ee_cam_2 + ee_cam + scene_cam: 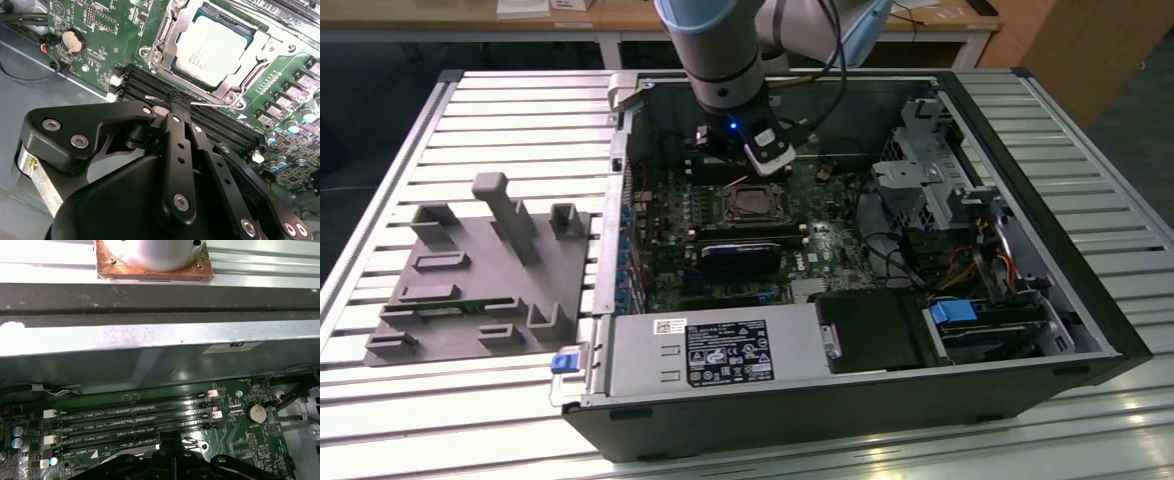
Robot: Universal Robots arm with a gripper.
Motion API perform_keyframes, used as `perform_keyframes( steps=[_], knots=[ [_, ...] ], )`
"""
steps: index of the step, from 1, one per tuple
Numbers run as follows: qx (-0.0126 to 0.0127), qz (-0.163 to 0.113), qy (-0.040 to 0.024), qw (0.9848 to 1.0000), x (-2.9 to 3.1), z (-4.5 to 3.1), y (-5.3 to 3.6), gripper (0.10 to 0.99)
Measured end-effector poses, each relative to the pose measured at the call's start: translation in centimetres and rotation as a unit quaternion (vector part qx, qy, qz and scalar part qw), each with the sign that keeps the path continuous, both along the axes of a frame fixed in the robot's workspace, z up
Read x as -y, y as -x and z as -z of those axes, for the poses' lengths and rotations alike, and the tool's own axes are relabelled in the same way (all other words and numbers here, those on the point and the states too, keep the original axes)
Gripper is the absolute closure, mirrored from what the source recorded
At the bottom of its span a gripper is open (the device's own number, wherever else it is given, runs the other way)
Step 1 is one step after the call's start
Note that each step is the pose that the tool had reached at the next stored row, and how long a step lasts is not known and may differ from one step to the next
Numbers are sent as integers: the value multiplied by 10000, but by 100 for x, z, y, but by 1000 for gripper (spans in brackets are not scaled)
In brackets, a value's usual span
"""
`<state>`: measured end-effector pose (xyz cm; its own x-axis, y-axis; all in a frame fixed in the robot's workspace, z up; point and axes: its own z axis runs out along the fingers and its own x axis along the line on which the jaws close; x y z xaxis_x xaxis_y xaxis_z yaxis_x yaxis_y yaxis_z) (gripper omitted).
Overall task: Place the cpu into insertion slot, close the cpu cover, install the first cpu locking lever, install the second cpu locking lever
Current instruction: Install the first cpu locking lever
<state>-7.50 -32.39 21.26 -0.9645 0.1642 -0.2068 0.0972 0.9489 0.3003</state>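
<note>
Computer case [881,410] — open, side panel off, lying on a slatted metal counter [440,420]; green motherboard [112,30] exposed inside.

Arm [720,50] — reaching down into the case from above; gripper [769,158] low over the board, just beside the insertion slot [728,204].

Cpu [212,50] — seated flat in the insertion slot, silver top facing up.

Cpu cover [166,37] — down over the chip, silvery frame lying around its edges, chip top showing through the window.

Fingers [176,130] — narrow, tips together in the second wrist view on a thin wire locking lever [155,98] at the socket's edge, above the long black memory slots [225,125].

Coin battery [257,413] — round, silver, on the board near one end of the memory slots.

Silver box [720,350] — labelled, at the near end of the case in the exterior view.

Grey moulded fixture [480,270] — on the counter at the exterior view's left, just beside the case, well apart from the gripper.
</note>
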Motion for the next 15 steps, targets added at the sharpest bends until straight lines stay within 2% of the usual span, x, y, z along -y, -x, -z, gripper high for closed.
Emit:
perform_keyframes(
  steps=[3, 6, 9, 15],
  knots=[
    [-1, 0, -58, 10000, 0, 3, 0, 980],
    [0, 0, -90, 10000, 0, 4, 0, 980],
    [-1, 0, -184, 9998, 0, 6, 0, 980],
    [0, 0, -190, 9998, -1, 31, 0, 980]
  ],
)
